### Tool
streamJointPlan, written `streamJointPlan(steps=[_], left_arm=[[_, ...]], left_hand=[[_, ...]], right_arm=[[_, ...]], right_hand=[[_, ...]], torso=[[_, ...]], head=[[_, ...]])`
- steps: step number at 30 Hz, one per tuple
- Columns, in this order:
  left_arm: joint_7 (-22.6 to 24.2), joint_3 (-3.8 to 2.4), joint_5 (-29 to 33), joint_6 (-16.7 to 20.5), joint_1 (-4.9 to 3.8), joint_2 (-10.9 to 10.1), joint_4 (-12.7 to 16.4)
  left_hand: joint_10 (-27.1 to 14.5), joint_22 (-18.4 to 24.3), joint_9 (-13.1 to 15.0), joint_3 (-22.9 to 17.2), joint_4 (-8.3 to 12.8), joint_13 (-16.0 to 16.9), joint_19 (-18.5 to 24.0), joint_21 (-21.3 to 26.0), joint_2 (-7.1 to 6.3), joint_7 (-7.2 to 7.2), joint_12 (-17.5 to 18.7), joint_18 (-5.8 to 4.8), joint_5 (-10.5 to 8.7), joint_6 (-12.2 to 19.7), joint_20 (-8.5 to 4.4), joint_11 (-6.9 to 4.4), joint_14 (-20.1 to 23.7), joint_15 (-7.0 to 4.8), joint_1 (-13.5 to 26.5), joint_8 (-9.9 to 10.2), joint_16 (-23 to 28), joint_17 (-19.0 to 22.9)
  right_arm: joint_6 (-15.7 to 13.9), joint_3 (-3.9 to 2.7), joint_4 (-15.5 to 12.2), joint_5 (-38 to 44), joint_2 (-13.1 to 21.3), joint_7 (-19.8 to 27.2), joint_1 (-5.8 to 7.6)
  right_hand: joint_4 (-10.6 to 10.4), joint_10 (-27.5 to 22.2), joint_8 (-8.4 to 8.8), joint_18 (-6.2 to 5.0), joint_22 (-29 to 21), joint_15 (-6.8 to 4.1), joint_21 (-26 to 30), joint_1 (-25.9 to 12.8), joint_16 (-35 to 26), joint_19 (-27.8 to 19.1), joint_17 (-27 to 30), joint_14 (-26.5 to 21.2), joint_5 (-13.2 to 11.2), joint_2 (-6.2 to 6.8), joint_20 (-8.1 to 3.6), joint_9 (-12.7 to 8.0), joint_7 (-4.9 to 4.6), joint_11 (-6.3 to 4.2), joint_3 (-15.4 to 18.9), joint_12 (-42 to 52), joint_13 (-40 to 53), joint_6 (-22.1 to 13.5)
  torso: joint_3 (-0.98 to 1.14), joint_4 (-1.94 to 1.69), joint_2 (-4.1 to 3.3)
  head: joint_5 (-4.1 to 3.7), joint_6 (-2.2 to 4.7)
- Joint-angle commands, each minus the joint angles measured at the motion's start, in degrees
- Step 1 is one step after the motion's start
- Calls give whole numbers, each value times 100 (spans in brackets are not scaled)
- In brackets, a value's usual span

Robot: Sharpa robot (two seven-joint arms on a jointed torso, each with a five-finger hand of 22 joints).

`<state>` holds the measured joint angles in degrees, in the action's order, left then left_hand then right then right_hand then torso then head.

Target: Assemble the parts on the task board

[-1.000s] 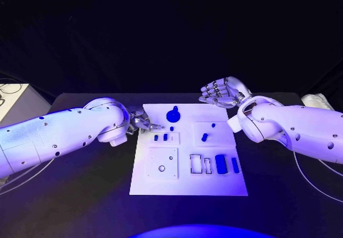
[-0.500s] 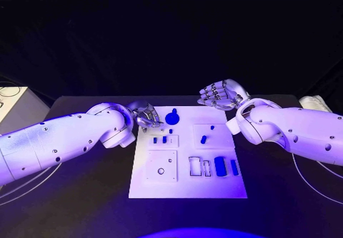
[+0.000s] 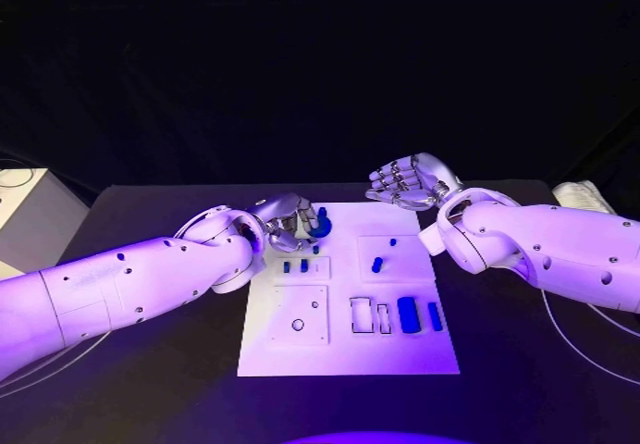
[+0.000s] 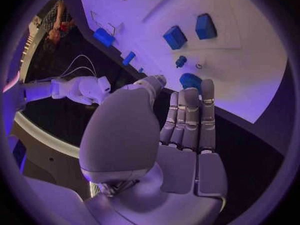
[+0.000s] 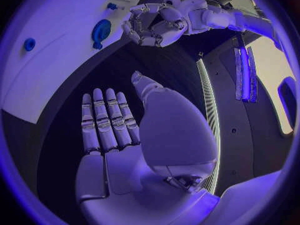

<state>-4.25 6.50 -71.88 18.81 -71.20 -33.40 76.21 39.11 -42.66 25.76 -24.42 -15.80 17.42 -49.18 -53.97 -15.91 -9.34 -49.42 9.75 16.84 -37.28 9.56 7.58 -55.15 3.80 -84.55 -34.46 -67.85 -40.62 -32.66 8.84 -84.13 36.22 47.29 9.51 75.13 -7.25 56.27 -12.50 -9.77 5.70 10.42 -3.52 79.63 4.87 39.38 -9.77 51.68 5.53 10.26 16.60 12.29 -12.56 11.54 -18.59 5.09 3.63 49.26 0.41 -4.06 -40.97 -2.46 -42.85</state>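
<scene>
Two white arms reach over my black worktop [image 3: 147, 398], where the white task board [image 3: 350, 356] lies in the middle. My left hand [image 3: 287, 219] hovers at the board's far left corner beside the round blue part [image 3: 322, 225], fingers [image 4: 190, 115] half curled and holding nothing. My right hand [image 3: 411, 180] hangs past the far edge, fingers apart, empty; smaller blue parts [image 3: 408, 314] sit near the board's right edge.

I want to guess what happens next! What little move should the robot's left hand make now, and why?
Probably lower the left hand a little and close its fingers on the round blue part at the task board's far edge. The hand hangs right beside that part, fingers apart, holding nothing.
</scene>
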Motion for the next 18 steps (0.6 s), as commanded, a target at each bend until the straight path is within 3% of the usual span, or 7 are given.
streamJointPlan(steps=[1,9,12,18], left_arm=[[198,12,-681,-120,7,60,-47],[-110,31,-967,-635,9,177,-115],[-230,34,-1027,-850,8,221,-139],[-354,37,-1071,-981,7,318,-222]], left_hand=[[-46,-20,-65,58,4,-42,28,-1,12,-6,51,70,-15,-68,23,0,17,19,-66,55,-59,14],[-35,-112,-276,138,-10,-191,0,-122,7,16,154,72,-7,-260,22,-7,-122,12,-128,189,-318,-33],[-64,-149,-416,224,-30,-320,28,-154,2,44,308,71,-7,-270,36,15,-69,34,-135,338,-372,83],[23,-184,-554,298,-33,-482,52,-184,51,38,508,74,-2,-397,61,47,-28,59,-185,473,-435,220]], right_arm=[[76,-1,-10,42,-2,48,-3],[70,-1,-21,42,2,45,-2],[67,-1,-23,42,2,46,-2],[63,-1,-26,42,-1,47,-2]], right_hand=[[34,44,32,-21,-5,-2,7,3,-28,-9,5,28,2,-65,4,-5,-139,-12,11,-31,1,30],[36,45,32,-21,-6,-2,7,3,-28,-8,6,30,2,-66,4,-5,-138,-13,10,-32,1,32],[41,51,34,-23,-12,-4,4,6,-30,-3,11,35,1,-71,4,-7,-135,-16,5,-34,1,38],[41,51,34,-23,-12,-4,4,6,-30,-3,11,35,1,-71,4,-7,-135,-16,5,-34,1,38]], torso=[[2,4,-5],[1,-4,0],[1,-5,3],[1,-11,3]], head=[[-3,4],[-29,-18],[-27,-20],[-33,-9]])
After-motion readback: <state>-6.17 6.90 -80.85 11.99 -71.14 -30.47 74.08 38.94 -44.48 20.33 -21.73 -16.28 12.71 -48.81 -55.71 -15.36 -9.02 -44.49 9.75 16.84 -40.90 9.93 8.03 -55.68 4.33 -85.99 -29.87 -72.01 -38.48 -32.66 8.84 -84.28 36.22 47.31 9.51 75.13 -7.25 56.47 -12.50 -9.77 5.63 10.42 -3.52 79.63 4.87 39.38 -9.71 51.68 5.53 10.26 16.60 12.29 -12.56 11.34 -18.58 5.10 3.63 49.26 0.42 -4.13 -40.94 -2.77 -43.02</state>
